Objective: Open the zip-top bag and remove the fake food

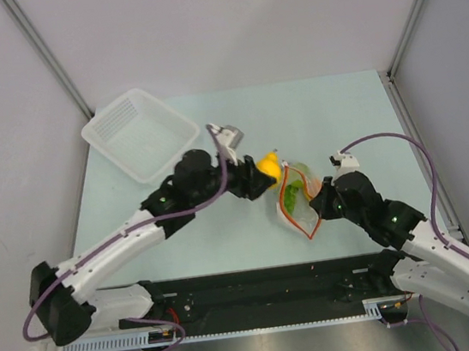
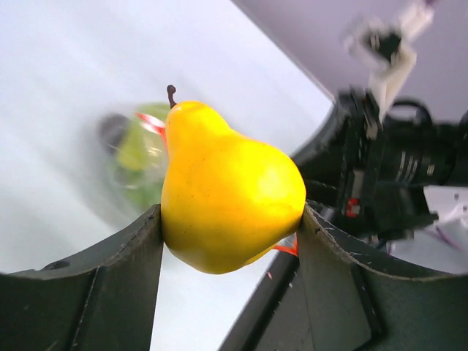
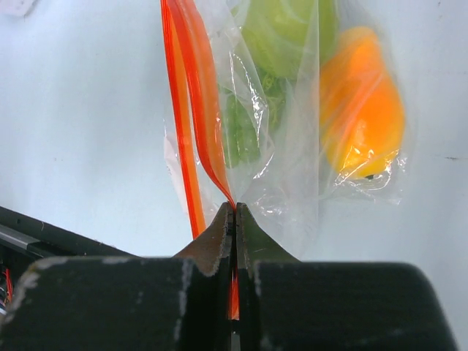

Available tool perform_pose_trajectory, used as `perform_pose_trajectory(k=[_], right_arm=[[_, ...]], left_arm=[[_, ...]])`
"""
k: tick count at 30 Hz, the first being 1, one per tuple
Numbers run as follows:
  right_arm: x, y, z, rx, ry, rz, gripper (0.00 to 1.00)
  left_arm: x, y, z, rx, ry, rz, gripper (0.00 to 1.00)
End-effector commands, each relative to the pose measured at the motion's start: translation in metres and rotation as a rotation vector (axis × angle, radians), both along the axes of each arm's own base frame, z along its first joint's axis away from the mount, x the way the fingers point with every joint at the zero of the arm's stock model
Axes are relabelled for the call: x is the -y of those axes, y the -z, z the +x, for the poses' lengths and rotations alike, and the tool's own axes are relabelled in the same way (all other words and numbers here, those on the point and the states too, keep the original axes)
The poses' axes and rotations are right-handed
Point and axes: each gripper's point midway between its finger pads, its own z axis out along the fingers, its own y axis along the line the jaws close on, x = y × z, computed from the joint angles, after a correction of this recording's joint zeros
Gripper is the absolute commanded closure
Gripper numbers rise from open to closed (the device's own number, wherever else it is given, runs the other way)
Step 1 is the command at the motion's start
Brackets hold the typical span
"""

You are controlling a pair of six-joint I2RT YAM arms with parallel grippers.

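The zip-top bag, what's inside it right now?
Through the clear zip-top bag, a light green piece, a darker green piece and an orange piece show. Anything beneath them is hidden. The yellow pear is outside, in the left end effector.

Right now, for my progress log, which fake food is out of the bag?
The yellow pear, gripped between the left fingers; the green pieces and orange one sit inside the bag.

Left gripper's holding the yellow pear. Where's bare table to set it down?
Free: pale green table between the white slotted plastic basket and far right corner. Crowded: centre, where the clear zip-top bag, yellow plastic pear, left gripper and right gripper meet.
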Motion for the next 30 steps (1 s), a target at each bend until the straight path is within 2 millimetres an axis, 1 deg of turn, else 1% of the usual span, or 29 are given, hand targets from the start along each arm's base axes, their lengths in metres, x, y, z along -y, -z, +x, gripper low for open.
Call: perform_pose_trajectory(k=[1,2,3,4,5,7,9,10,11,13,14,16,17,19,20,21,22,23,24,25,26,27,28,29,30], right_arm=[[0.006,-0.006,0.004,0.043,0.018,-0.012,1.00],[0.006,-0.006,0.004,0.046,0.019,-0.014,1.00],[0.007,-0.007,0.004,0.048,0.019,-0.016,1.00],[0.007,-0.008,0.005,0.050,0.022,-0.013,1.00],[0.006,-0.008,0.004,0.048,0.016,-0.011,1.00],[0.006,-0.011,0.003,0.053,0.010,-0.007,1.00],[0.006,-0.012,0.004,0.059,0.010,-0.010,1.00],[0.007,-0.013,0.004,0.064,0.012,-0.013,1.00],[0.008,-0.013,0.005,0.066,0.014,-0.013,1.00],[0.008,-0.011,0.005,0.062,0.011,-0.013,1.00],[0.007,-0.011,0.005,0.062,0.010,-0.011,1.00],[0.006,-0.012,0.004,0.060,0.005,-0.004,1.00],[0.006,-0.014,0.004,0.065,0.004,0.002,1.00],[0.005,-0.016,0.004,0.072,-0.004,0.005,1.00],[0.005,-0.017,0.004,0.076,-0.008,0.003,1.00],[0.006,-0.017,0.005,0.078,-0.004,0.000,1.00],[0.006,-0.016,0.005,0.077,-0.005,-0.002,1.00],[0.006,-0.016,0.004,0.071,-0.005,0.002,1.00],[0.006,-0.015,0.003,0.068,-0.006,0.001,1.00],[0.006,-0.015,0.003,0.065,-0.004,0.007,1.00],[0.007,-0.014,0.002,0.065,-0.001,0.007,1.00],[0.007,-0.014,0.002,0.070,-0.001,0.013,1.00],[0.007,-0.014,0.003,0.073,0.000,0.014,1.00],[0.007,-0.013,0.003,0.073,-0.001,0.008,1.00],[0.007,-0.014,0.004,0.077,0.000,0.005,1.00]], left_arm=[[-0.050,-0.034,0.022,0.045,-0.102,-0.086,1.00],[-0.056,-0.039,0.023,0.045,-0.108,-0.107,1.00],[-0.067,-0.040,0.032,0.047,-0.135,-0.116,1.00],[-0.072,-0.046,0.033,0.054,-0.138,-0.129,1.00],[-0.081,-0.048,0.040,0.055,-0.171,-0.129,1.00],[-0.092,-0.053,0.049,0.055,-0.219,-0.137,1.00],[-0.114,-0.053,0.069,0.039,-0.342,-0.136,1.00],[-0.125,-0.046,0.077,-0.021,-0.420,-0.140,1.00],[-0.151,-0.039,0.099,-0.045,-0.570,-0.128,1.00],[-0.174,-0.031,0.115,-0.097,-0.703,-0.143,1.00],[-0.201,-0.021,0.132,-0.106,-0.831,-0.131,1.00],[-0.226,-0.012,0.147,-0.134,-0.948,-0.143,1.00],[-0.250,-0.006,0.159,-0.144,-1.032,-0.142,1.00],[-0.274,-0.009,0.174,-0.101,-1.105,-0.144,1.00],[-0.294,-0.004,0.187,-0.083,-1.171,-0.116,1.00],[-0.303,-0.002,0.194,-0.075,-1.191,-0.097,1.00],[-0.312,0.004,0.198,-0.106,-1.213,-0.079,1.00],[-0.328,-0.003,0.207,-0.123,-1.247,-0.090,1.00],[-0.330,0.017,0.214,-0.185,-1.244,-0.060,1.00],[-0.335,0.026,0.219,-0.201,-1.249,-0.033,1.00],[-0.344,0.026,0.225,-0.214,-1.278,-0.024,1.00],[-0.349,0.055,0.227,-0.293,-1.294,0.045,1.00],[-0.351,0.062,0.229,-0.316,-1.292,0.072,1.00],[-0.354,0.059,0.236,-0.316,-1.297,0.086,1.00],[-0.357,0.073,0.234,-0.353,-1.293,0.149,1.00]])
